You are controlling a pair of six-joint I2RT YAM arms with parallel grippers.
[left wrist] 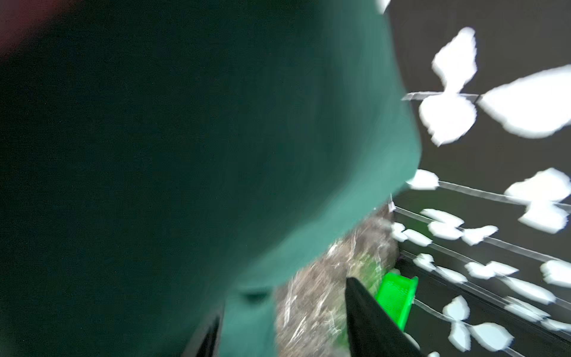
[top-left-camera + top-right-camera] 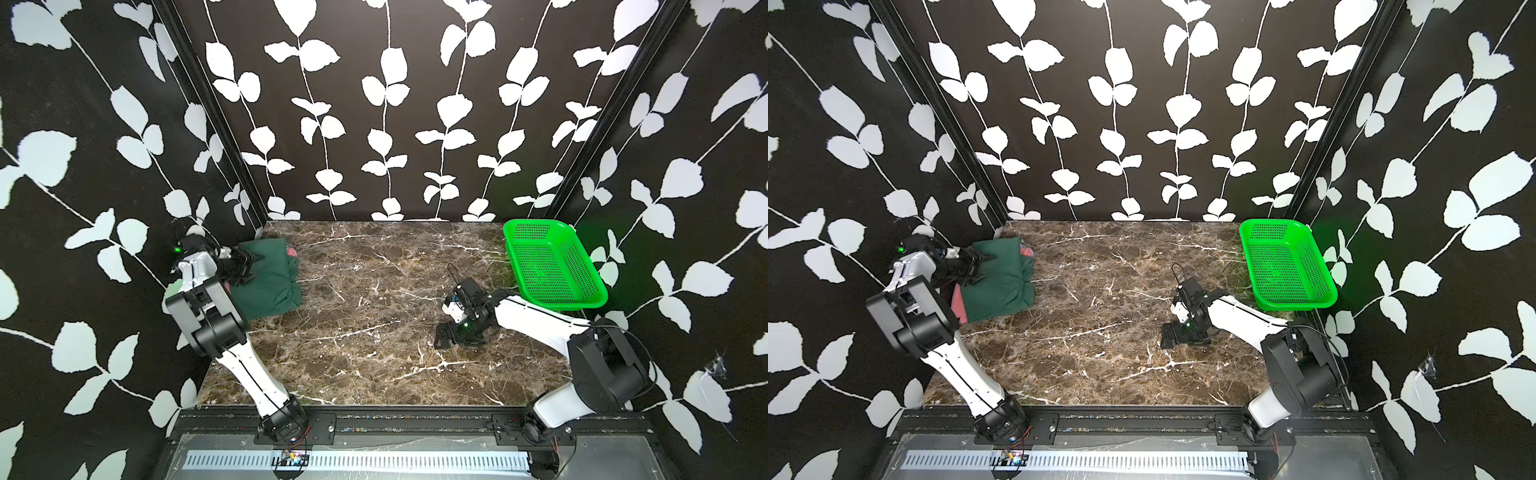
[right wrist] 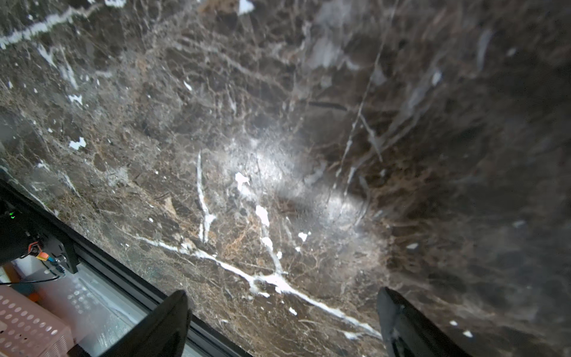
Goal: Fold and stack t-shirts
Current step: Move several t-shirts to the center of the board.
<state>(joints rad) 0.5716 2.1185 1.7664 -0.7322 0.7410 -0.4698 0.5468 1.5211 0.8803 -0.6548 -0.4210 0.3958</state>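
Likely stacking step: left gripper (image 2: 251,268), jaws apart, on folded dark green t-shirt (image 2: 276,286); right gripper (image 3: 282,296) spread, empty. Next: lift clear without dragging cloth.

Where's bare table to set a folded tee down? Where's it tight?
Free: the table middle, between the dark green t-shirt and the right hand; also the strip along its near edge. Crowded: far left corner, left hand over the t-shirt; far right, the basket.

The table (image 2: 365,299) lies open from centre to six o'clock; t-shirts (image 2: 274,286) block ten o'clock, the green basket (image 2: 552,266) two o'clock, the right gripper (image 2: 457,337) four.
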